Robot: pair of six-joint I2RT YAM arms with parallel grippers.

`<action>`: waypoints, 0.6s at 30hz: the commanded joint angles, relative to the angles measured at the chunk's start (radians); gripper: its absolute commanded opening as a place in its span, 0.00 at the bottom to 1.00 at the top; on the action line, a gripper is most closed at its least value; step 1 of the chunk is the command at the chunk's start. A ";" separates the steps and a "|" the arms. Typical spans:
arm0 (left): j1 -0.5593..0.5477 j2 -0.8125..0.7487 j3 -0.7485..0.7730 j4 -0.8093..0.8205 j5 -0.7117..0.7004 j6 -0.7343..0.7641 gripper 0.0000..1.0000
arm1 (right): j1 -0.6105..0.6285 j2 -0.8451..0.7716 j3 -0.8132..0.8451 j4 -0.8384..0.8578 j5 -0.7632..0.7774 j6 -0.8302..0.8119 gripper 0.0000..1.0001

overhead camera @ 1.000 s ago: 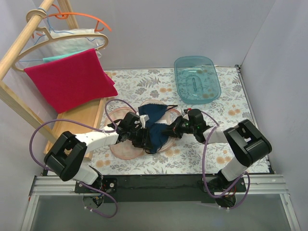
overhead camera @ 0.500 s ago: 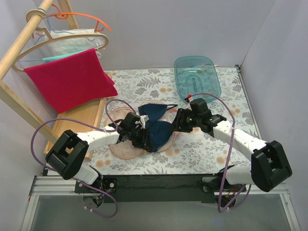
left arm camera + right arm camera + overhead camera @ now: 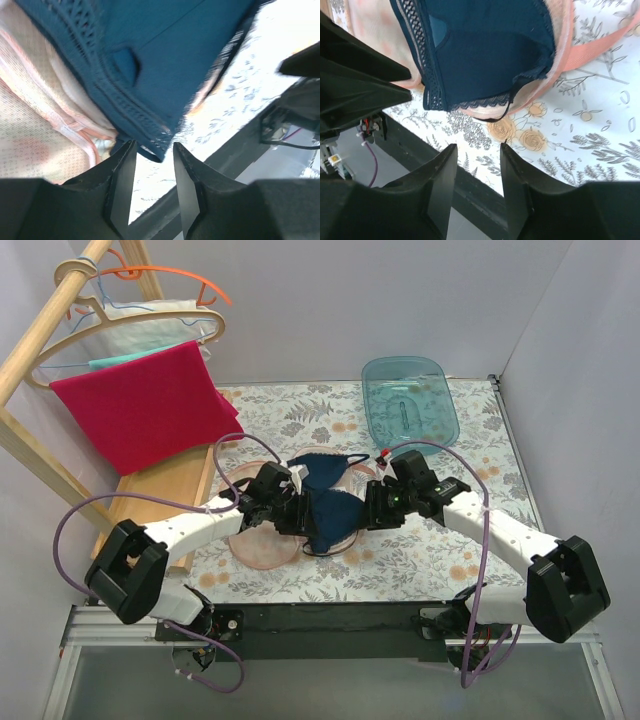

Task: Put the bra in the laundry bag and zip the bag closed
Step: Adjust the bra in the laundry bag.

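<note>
We are seeing the lace-edged bra point(image 3: 490, 50) lying on the mesh laundry bag point(image 3: 30, 145); the left tool point(image 3: 153, 145) and right tool point(image 3: 478, 146) are gaping half-open, empty.

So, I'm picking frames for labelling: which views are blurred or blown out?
Left wrist: the bra smears at its right edge, and the table behind it is blown out white. Right wrist: sharp and evenly lit. Top: sharp, even light.

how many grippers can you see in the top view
2. The left gripper is at the left side of the bra, at its near cup. The right gripper is at the right side of that cup. No others appear to be hidden.
</note>
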 commanded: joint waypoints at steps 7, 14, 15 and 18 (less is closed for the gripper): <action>-0.001 -0.174 0.039 -0.054 -0.089 0.000 0.38 | 0.055 0.000 -0.087 0.061 -0.011 0.101 0.41; -0.001 -0.202 0.045 -0.054 -0.121 -0.008 0.42 | 0.075 0.051 -0.110 0.147 0.009 0.129 0.41; -0.001 -0.202 0.043 -0.053 -0.121 -0.008 0.43 | 0.082 0.057 -0.110 0.165 0.015 0.133 0.41; -0.001 -0.202 0.040 -0.054 -0.121 -0.008 0.43 | 0.083 0.097 -0.102 0.184 0.020 0.142 0.41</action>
